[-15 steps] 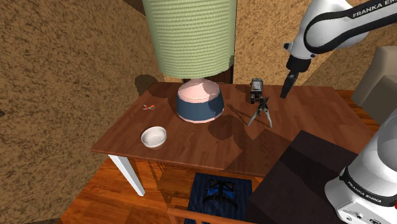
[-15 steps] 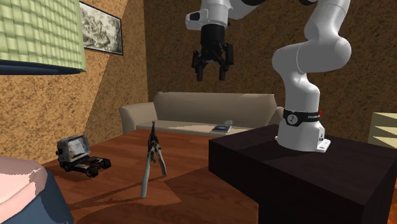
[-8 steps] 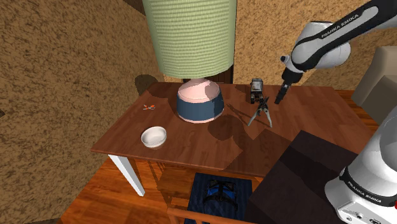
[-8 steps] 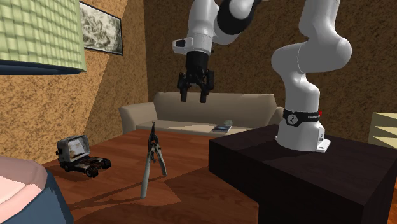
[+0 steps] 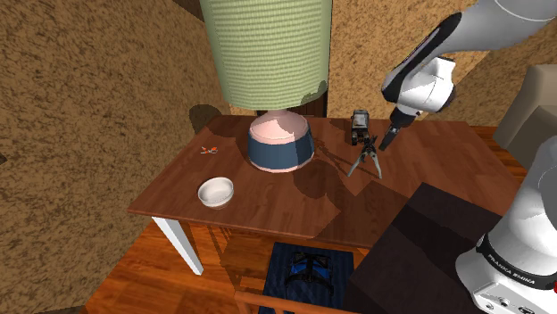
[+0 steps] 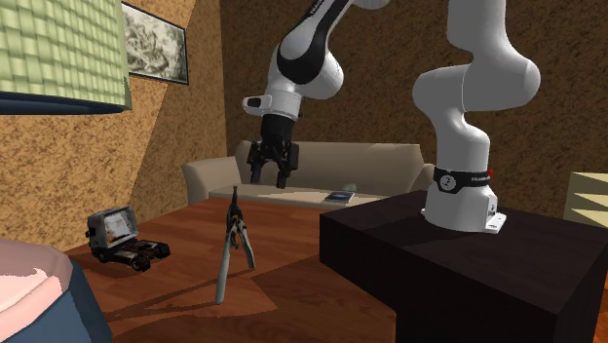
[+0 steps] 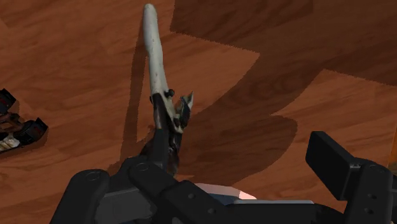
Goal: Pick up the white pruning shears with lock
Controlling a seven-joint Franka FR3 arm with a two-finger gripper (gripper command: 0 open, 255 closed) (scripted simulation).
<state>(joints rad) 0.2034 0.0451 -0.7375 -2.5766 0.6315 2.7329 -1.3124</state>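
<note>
The gripper (image 6: 270, 175) hangs over the brown wooden table (image 5: 268, 201). Its two black fingers are spread apart and hold nothing. The pruning shears (image 6: 232, 244) stand up on the table just under it, near a little toy truck (image 6: 122, 239).
</note>
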